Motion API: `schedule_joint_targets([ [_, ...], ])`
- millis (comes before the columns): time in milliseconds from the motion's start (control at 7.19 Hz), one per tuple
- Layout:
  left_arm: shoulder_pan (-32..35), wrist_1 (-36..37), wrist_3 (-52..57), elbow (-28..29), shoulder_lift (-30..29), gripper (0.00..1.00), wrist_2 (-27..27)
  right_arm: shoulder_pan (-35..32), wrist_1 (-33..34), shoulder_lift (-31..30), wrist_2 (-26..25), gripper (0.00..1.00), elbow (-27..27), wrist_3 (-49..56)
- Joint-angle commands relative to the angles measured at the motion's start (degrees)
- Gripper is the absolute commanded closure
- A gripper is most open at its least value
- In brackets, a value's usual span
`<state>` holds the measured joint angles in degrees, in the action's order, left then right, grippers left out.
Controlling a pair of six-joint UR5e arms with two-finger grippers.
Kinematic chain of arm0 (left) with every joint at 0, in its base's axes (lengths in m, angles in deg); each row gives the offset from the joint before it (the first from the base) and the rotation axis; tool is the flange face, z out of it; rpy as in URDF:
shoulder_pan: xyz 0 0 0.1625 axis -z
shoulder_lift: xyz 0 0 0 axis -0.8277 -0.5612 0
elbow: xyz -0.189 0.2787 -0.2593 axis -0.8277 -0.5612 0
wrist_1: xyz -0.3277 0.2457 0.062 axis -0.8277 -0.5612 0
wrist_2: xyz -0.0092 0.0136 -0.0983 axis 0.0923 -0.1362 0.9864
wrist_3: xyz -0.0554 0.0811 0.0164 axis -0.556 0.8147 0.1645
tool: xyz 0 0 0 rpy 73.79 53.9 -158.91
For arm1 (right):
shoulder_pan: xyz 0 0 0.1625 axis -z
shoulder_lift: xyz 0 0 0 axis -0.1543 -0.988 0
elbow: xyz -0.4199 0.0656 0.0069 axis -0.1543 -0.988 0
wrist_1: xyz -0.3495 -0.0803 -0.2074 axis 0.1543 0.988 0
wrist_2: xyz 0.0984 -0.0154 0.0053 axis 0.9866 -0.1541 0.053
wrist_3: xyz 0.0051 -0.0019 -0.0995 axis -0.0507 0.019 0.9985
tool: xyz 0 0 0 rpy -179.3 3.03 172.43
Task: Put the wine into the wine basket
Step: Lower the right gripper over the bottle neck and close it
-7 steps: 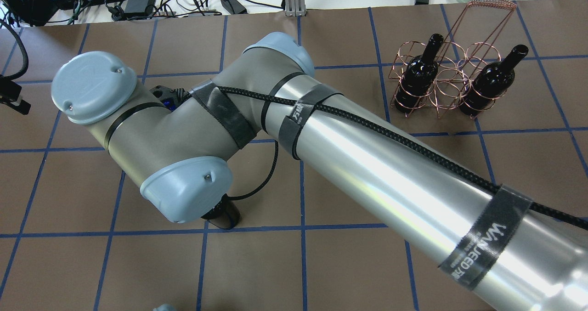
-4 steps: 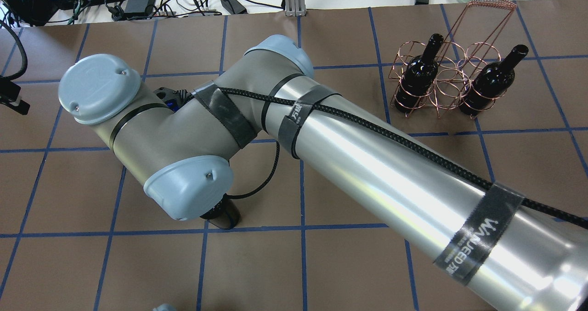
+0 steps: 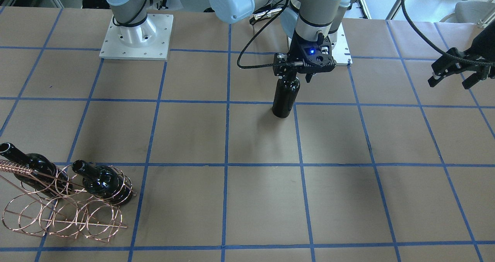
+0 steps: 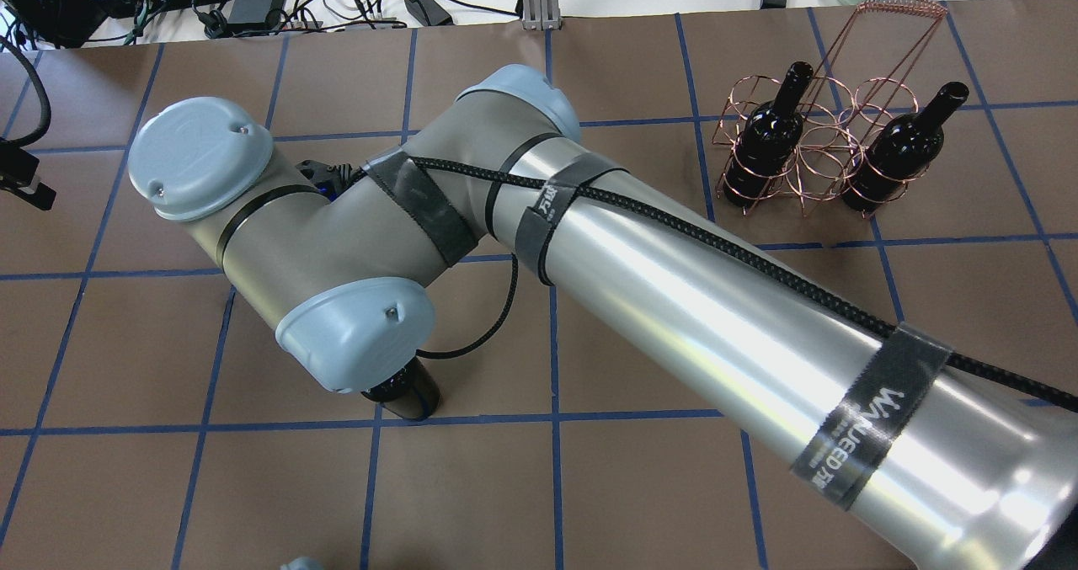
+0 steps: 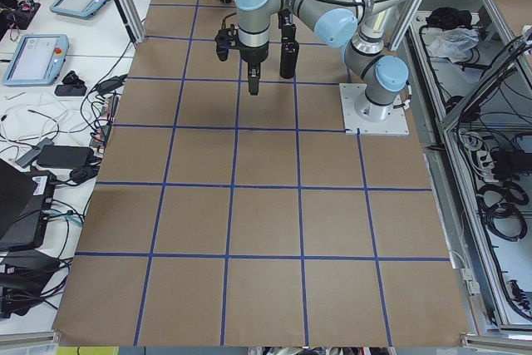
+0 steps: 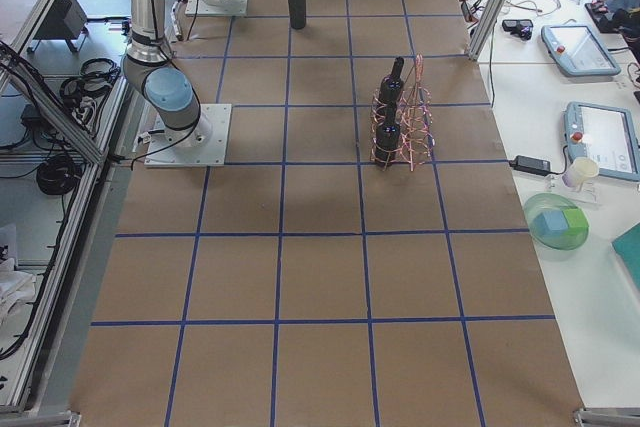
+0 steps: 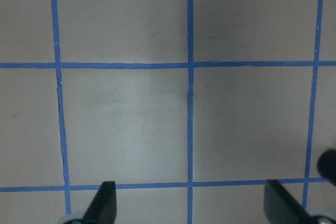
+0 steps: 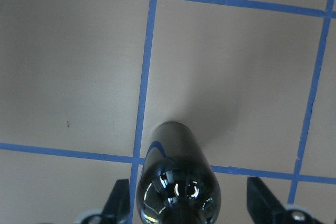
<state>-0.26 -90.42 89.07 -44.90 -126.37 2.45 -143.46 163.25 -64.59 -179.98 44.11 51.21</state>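
Your right gripper (image 8: 188, 195) is closing its jaws, one on either side of the wine (image 3: 285, 97), which stands upright on the table (image 3: 263, 200). In the front-facing view the wine basket (image 4: 815, 136) sits well apart, at 8 o'clock from the wine, and two other bottles (image 3: 102, 182) stand in it. The left gripper (image 7: 191, 198) hangs at 3 o'clock with its jaws released and nothing between them.

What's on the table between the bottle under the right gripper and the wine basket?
Nothing. In the front-facing view, only bare brown table lies between that bottle and the wine basket.
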Motion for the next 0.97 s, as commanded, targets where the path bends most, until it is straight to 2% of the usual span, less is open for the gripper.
schedule_joint_targets([
  [0, 0.03, 0.00, 0.00, 0.02, 0.00, 0.00, 0.02, 0.02, -0.10, 0.04, 0.17, 0.28, 0.20, -0.14],
  [278, -0.14, -0.09, 0.26, -0.06, -0.09, 0.00, -0.07, 0.02, -0.10, 0.04, 0.17, 0.30, 1.34, -0.05],
  [417, -0.14, -0.09, 0.18, -0.06, 0.00, 0.00, 0.01, 0.02, -0.10, 0.04, 0.17, 0.36, 1.43, -0.05],
  [835, -0.14, -0.09, 0.09, -0.06, 0.00, 0.00, 0.02, 0.02, -0.19, -0.14, 1.56, 0.63, 1.34, 0.04],
])
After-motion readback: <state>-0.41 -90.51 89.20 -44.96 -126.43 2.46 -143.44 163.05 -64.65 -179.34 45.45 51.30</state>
